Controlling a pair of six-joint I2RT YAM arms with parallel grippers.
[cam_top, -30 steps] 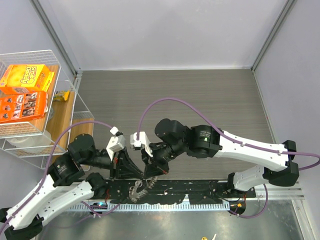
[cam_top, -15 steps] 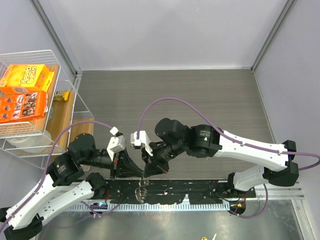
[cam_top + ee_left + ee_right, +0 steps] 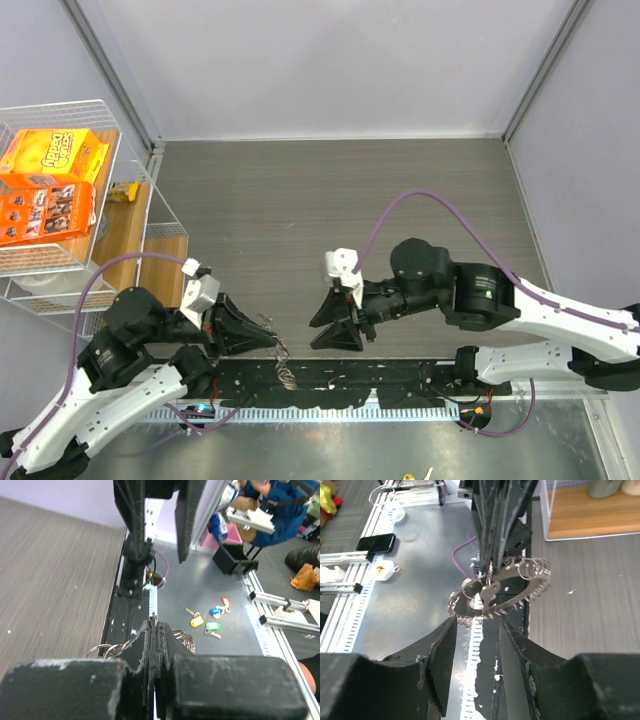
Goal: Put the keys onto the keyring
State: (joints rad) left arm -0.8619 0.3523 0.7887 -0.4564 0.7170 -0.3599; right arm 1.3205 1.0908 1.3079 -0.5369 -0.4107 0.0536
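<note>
My left gripper (image 3: 268, 342) is shut on the keyring (image 3: 283, 364), which hangs from its tips over the black rail at the table's near edge. In the left wrist view the closed jaws (image 3: 155, 630) pinch the ring, and wire loops (image 3: 104, 650) stick out on both sides. In the right wrist view the keyring (image 3: 507, 591) fans out like a toothed wheel of small silvery wire rings, held from above by the left fingers (image 3: 495, 525). My right gripper (image 3: 314, 335) is open and empty, a short way right of the ring, also seen in its wrist view (image 3: 477, 626). No loose black-headed key shows.
A wire basket (image 3: 120, 135) with orange cereal boxes stands at the left, with a wooden board (image 3: 150, 270) beside it. A black rail (image 3: 400, 385) runs along the near edge. Several coloured tagged keys (image 3: 207, 622) lie on the metal surface beyond it.
The right gripper has drawn back to the right, away from the keyring, and now stands open. The left gripper has risen a little and turned, keeping the keyring.
</note>
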